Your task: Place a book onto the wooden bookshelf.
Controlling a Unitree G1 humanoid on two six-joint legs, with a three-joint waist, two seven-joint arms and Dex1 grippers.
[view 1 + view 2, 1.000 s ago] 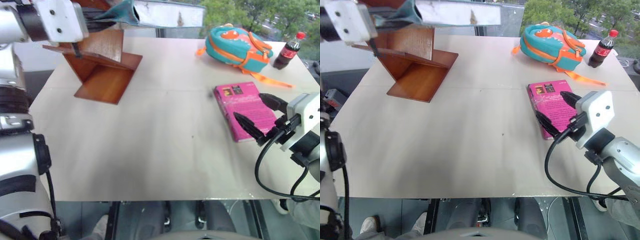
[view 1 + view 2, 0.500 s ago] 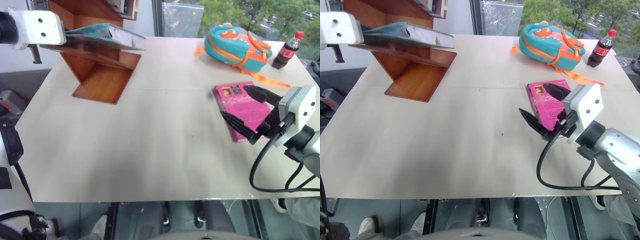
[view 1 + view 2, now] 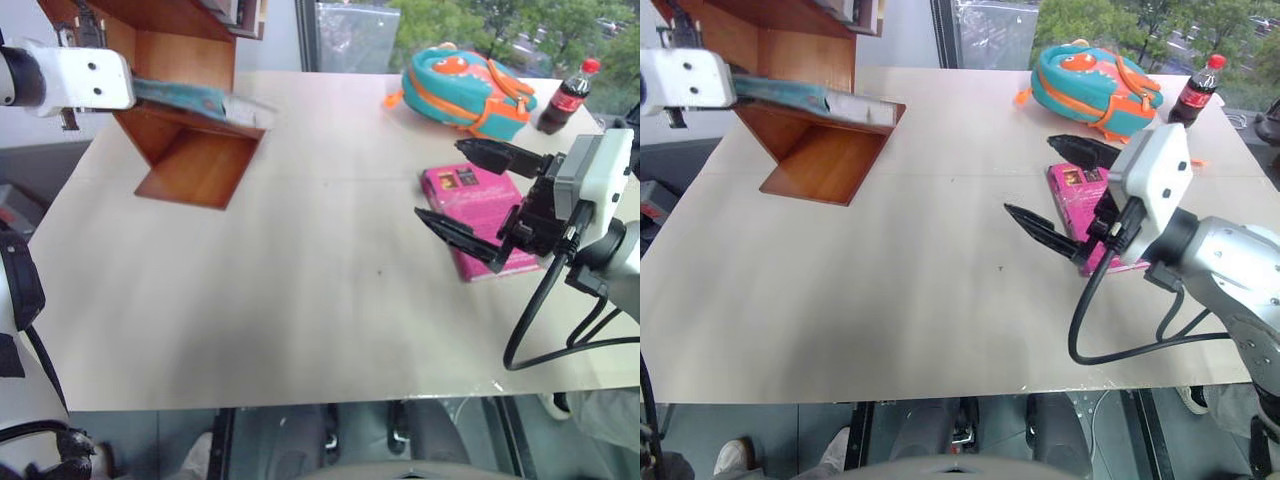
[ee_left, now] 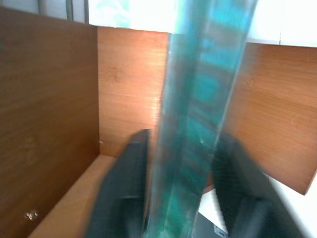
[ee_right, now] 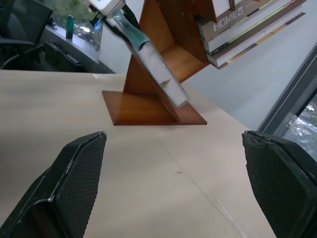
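The book, thin and teal, lies across a slanted board of the wooden bookshelf, its pale page edge jutting out past the board's front corner toward the middle of the bench. The left pincer sits at the book's near end, just outside the shelf's lower angled compartment; in the left wrist view its two black fingers stand on either side of the book's cover, close against it, but whether they press on it or have let go cannot be told from the blurred view. The bookshelf stands at the far left corner of the bench, and a few other books rest on a higher board of it. The right pincer hangs above the right half of the bench with its black fingers spread wide and nothing between them, pointing toward the shelf. Just behind and below it a magenta-pink book lies flat on the bench. Farther back, near the bench's far edge, a teal and orange backpack lies on its side, and a small cola bottle with a red cap stands upright just beside it.
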